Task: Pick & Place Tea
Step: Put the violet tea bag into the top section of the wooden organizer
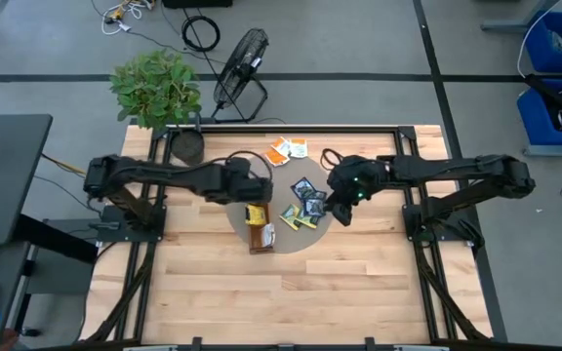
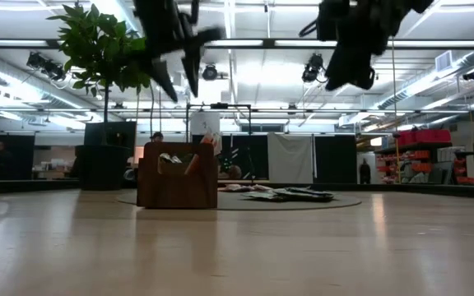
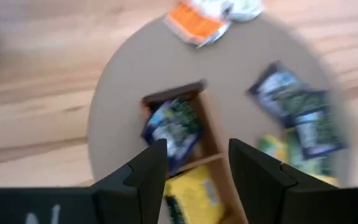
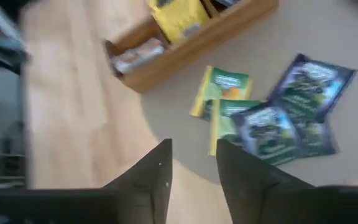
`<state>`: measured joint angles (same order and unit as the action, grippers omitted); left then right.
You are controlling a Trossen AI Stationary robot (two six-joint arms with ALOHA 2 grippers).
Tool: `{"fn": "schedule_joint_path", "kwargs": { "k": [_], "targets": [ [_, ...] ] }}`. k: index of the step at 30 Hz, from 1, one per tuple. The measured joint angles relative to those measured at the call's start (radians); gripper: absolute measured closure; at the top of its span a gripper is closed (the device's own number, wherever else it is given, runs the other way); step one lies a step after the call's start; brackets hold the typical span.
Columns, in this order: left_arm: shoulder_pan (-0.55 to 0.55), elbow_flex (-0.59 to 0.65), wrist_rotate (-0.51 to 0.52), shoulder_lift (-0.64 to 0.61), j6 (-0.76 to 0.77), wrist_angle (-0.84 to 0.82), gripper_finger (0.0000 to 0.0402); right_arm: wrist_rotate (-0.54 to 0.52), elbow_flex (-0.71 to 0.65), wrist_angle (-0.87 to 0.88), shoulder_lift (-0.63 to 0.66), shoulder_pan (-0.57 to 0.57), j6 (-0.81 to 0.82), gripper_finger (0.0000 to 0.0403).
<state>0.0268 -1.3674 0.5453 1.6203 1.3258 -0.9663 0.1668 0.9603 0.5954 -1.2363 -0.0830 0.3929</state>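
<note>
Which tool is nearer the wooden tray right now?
Left. The left tool hangs directly above the wooden tray, empty. The right tool is off to the side, over the loose sachets on the mat.

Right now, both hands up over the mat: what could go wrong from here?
1. The dark blue sachet lies askew in the wooden tray beneath the open, empty left hand; it may ride up over the divider.
2. The loose dark blue sachets overlap the yellow-green sachets beneath the open right hand; one pinch could lift two.
3. Both hands hover close together above the mat; they could clash.
</note>
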Motion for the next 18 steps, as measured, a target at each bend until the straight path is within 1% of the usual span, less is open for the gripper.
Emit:
{"fn": "schedule_joint_path", "kwargs": {
  "k": [4, 7, 10, 12, 14, 16, 18],
  "targets": [
    [0.052, 0.000, 0.042, -0.072, -0.002, 0.058, 0.0223, -0.023, -0.054, -0.056, -0.046, 0.000, -0.125, 0.0238],
    [0.083, 0.000, 0.053, -0.113, -0.003, 0.109, 0.0223, -0.031, -0.067, -0.076, -0.106, 0.000, -0.236, 0.0199],
    [0.111, -0.001, 0.065, -0.133, -0.024, 0.155, 0.0223, -0.052, -0.069, -0.088, -0.187, 0.000, -0.310, 0.0155],
    [0.126, -0.001, 0.064, -0.137, -0.043, 0.170, 0.0223, -0.086, -0.069, -0.092, -0.246, 0.000, -0.369, 0.0128],
    [0.141, -0.001, 0.064, -0.137, -0.050, 0.178, 0.0223, -0.146, -0.069, -0.094, -0.303, 0.000, -0.430, 0.0107],
    [0.155, -0.001, 0.064, -0.137, -0.050, 0.177, 0.0223, -0.195, -0.069, -0.098, -0.351, 0.000, -0.475, 0.0093],
    [0.168, -0.001, 0.064, -0.137, -0.049, 0.177, 0.0223, -0.228, -0.069, -0.106, -0.389, -0.003, -0.498, 0.0087]
  ]
}}
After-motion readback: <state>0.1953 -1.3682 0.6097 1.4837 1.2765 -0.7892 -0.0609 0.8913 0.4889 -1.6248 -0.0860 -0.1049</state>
